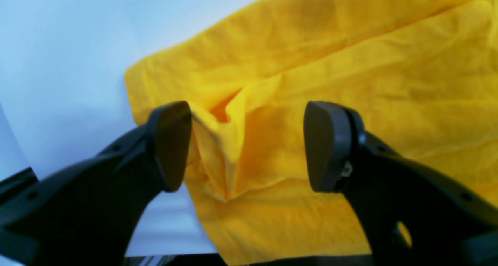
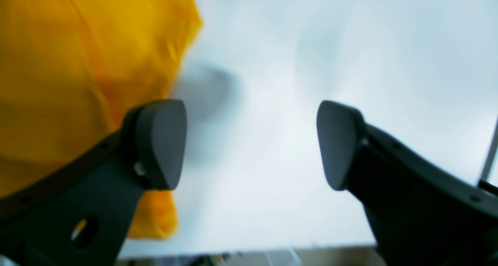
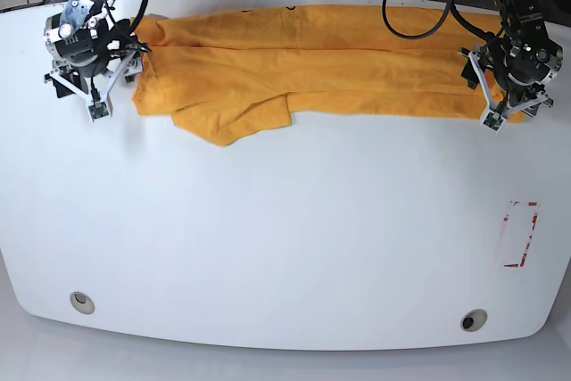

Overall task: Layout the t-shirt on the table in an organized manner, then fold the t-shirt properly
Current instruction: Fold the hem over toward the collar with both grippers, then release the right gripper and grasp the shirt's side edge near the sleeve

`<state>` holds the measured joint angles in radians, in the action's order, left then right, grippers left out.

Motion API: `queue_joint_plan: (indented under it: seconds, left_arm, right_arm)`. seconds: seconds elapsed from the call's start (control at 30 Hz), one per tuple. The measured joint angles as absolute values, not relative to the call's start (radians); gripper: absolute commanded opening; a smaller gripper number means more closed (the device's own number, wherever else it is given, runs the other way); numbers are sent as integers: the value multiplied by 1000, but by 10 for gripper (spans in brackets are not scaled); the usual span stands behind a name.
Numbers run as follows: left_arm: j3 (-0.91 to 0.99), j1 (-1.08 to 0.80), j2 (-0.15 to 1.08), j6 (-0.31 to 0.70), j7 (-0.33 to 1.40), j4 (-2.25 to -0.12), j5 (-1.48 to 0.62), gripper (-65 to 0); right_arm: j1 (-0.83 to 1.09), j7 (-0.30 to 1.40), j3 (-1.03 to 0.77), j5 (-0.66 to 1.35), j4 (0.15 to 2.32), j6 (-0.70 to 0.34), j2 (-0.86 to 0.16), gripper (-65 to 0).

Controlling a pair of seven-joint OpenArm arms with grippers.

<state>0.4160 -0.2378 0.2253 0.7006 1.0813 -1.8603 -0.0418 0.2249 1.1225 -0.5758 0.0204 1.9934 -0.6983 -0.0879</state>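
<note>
Orange-yellow t-shirt (image 3: 312,73) lies stretched as a long band across the far side of the table (image 3: 285,238), 1 sleeve flopped toward us. We see the left gripper (image 1: 247,145) partly open over a pinched ridge of cloth, gripping nothing; the right gripper (image 2: 251,143) gapes over bare tabletop just beside the shirt's edge. We judge both ends let go to leave it flat.
</note>
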Motion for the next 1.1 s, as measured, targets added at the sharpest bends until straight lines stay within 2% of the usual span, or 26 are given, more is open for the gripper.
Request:
queue_joint_plan:
  seconds: [0.2,0.57,0.93,1.03,1.1]
  left_arm:
    - [416,-224,227,701,1080,-1909,-42,-247]
    - [482,-204,226,700,1078,-1911,-44,-247]
    - [509,-202,226,701,1081,-1911,-44,-247]
    - [511,-203,226,700,1081,-1911,-44,-247]
    - [511,-202,226,701,1081,-1911,-44,-247]
  right_arm:
    - [142,1107,-563,141,1971,-703,-81,-179]
    - [13,1116,-430,166,1758,-706,-27,-195]
    - [-55,1007,-371,146,1534,-697,-39,-200]
    - [-66,963,-371,159,1499,-698,-39,-217]
    - [-75,961,-371,162,1488,-698,-39,-255]
